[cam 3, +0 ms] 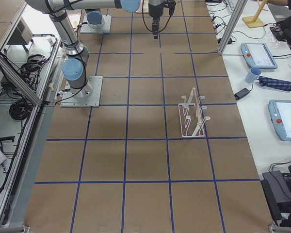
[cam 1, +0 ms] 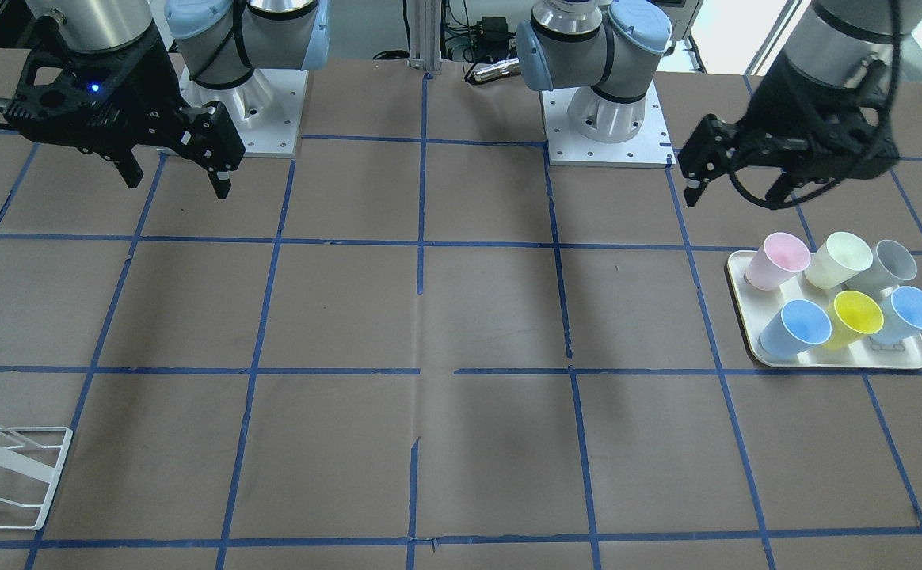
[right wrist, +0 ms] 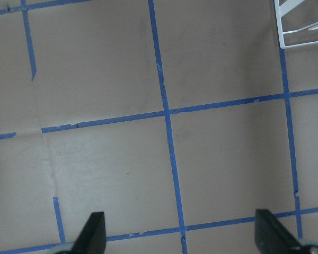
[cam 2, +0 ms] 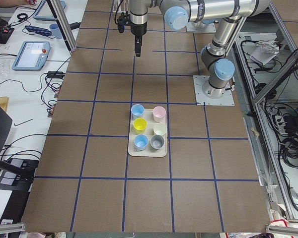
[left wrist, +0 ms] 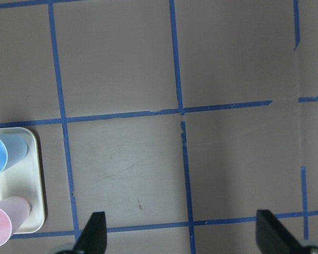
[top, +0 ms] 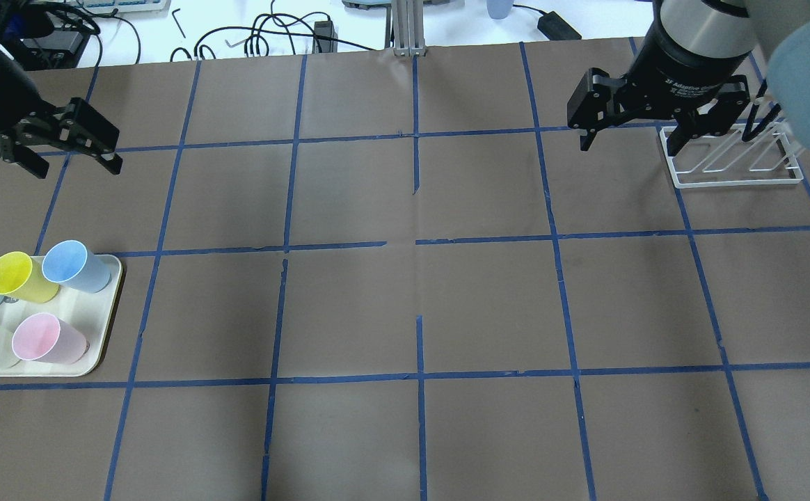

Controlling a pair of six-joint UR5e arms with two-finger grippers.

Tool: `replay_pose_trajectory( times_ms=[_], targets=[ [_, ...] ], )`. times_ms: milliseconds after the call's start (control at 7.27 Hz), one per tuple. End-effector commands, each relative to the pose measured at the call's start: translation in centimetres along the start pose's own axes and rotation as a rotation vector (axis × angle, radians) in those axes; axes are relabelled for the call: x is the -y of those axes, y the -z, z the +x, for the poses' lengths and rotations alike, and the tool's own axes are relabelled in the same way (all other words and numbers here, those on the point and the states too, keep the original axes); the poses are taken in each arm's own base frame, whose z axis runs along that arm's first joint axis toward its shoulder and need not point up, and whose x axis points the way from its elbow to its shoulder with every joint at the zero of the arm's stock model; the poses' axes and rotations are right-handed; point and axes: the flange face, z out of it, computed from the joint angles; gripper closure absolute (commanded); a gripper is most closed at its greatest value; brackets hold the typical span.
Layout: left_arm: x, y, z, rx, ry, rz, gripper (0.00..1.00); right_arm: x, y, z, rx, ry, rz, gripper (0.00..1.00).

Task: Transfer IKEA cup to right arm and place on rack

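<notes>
The yellow IKEA cup [cam 1: 853, 317] stands upright on a white tray [cam 1: 841, 360] between two blue cups; it also shows in the overhead view [top: 19, 276] and the left side view [cam 2: 140, 124]. My left gripper [cam 1: 734, 190] [top: 76, 169] hangs open and empty above the table, behind the tray and apart from the cups. In its wrist view [left wrist: 183, 233] only the tray's corner with a blue and a pink cup shows and the yellow cup is out of view. My right gripper [cam 1: 178, 184] [top: 628, 146] [right wrist: 180, 233] is open and empty, high beside the white wire rack [top: 732, 163] [cam 3: 193, 116].
On the tray, beside the yellow cup, stand a pink cup [cam 1: 778, 261], a cream cup [cam 1: 837, 260], a grey cup [cam 1: 889, 265] and two blue cups [cam 1: 798, 327] [cam 1: 908, 314]. Brown paper with blue tape lines covers the table. The arm bases [cam 1: 603, 119] stand at the far edge.
</notes>
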Motion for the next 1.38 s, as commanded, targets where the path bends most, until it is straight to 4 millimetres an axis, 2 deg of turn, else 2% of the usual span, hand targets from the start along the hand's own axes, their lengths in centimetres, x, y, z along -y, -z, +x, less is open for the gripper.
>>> replay_pose_trajectory(
  times_ms=[0, 275, 550, 688, 825, 962, 1238],
  targets=[
    [0.4, -3.7, -9.7, -0.041, -0.138, -0.053, 0.0, 0.1, 0.0, 0.0, 0.0, -0.001, -0.001, 0.0],
    [0.5, -7.6, -18.4, -0.044, -0.306, -0.055, 0.0, 0.0, 0.1, 0.0, 0.0, -0.001, 0.001, 0.0],
    [0.3, -10.8, -25.2, -0.053, -0.428, -0.044, 0.0, 0.1, 0.0, 0.0, 0.0, -0.001, -0.001, 0.0],
    [0.5, -13.5, -28.4, -0.041, -0.499, -0.034, 0.0, 0.1, 0.0, 0.0, 0.0, -0.001, -0.001, 0.0],
    [0.2, -16.3, -31.0, -0.034, -0.5, -0.03, 0.0, 0.1, 0.0, 0.1, -0.002, -0.002, 0.0, 0.0],
    [0.6, -18.2, -32.1, -0.053, -0.475, -0.039, 0.0, 0.1, 0.1, 0.0, -0.001, -0.001, 0.003, 0.0],
    [0.9, -20.7, -31.6, -0.081, -0.475, -0.055, 0.0, 0.1, 0.1, 0.0, -0.001, 0.0, 0.001, 0.0]
  ],
)
